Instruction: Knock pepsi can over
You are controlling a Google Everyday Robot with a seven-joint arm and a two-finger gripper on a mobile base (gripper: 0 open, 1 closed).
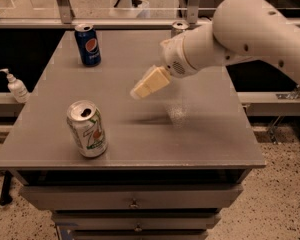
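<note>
- the pepsi can [88, 45] stands upright at the far left of the grey table [205, 144], near the back edge
- the gripper [141, 90] hangs over the middle of the table, pointing down and to the left. It's well apart from the pepsi can and holds nothing that I can see. Open or closed? Honestly can't tell from this angle
- white-green can [87, 129] stands upright near the front left, top already opened
- a silver can [179, 28] at the back edge, partly hidden by the white arm [240, 34]
- pump bottle [15, 85] sits off the table, on the ledge to the left
</note>
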